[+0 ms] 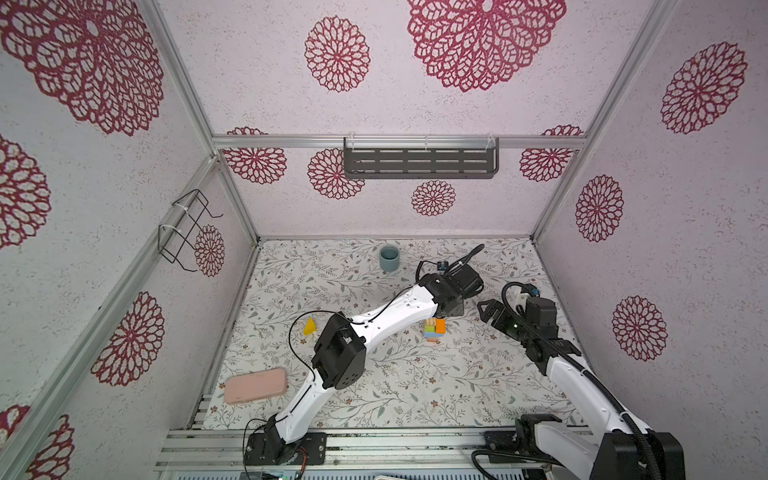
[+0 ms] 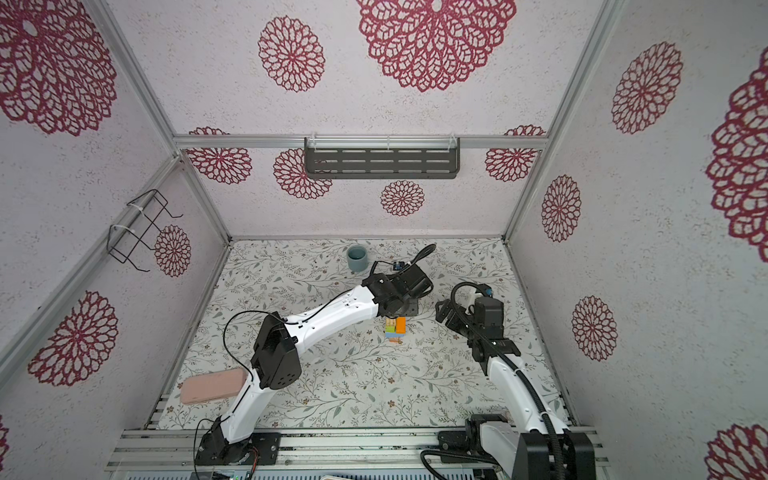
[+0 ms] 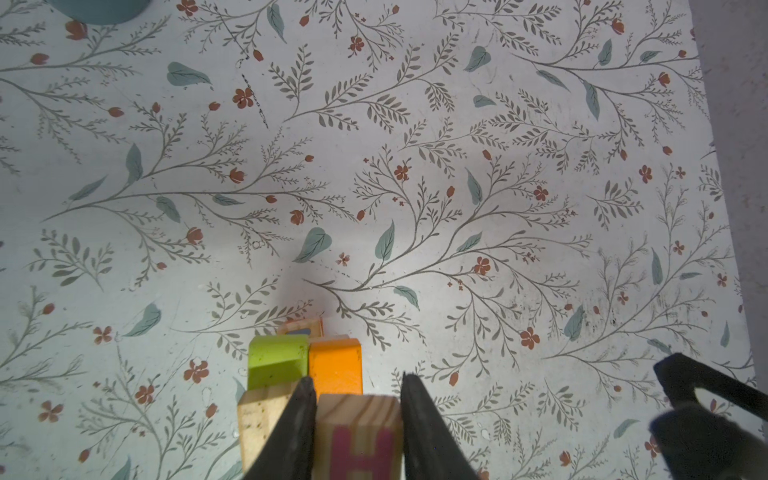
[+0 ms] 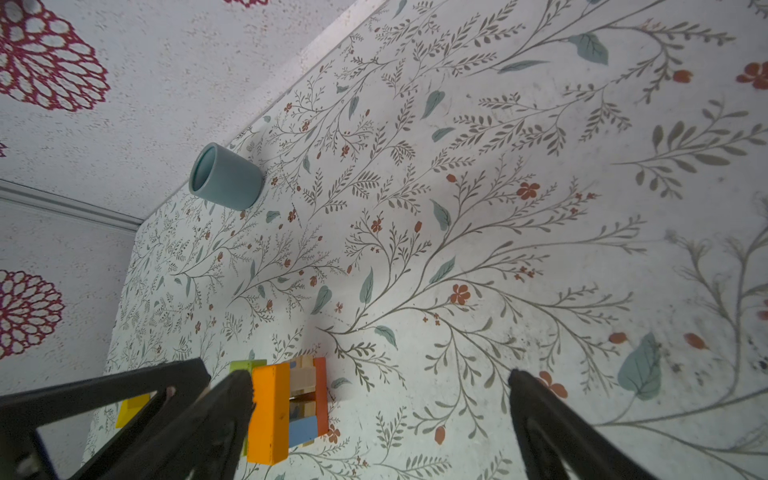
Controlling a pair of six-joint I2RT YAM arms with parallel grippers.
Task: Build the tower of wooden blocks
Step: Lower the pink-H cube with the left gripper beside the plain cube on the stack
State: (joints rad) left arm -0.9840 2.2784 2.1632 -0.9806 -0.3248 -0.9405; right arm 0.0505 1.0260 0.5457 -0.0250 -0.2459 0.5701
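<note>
Left gripper (image 3: 358, 379) clamps the letter cube (image 3: 359, 436) at the tower (image 1: 434, 328), near the centre of the worktop (image 1: 374, 395). Right gripper (image 4: 380, 380) stands wide open, empty, beside the tower.

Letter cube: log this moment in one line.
left gripper: shut on letter cube | right gripper: open, near tower | yellow wedge: apart, not stacked

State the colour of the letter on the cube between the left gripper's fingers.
Magenta pink, an H on the cube, clearest in the left wrist view.
</note>
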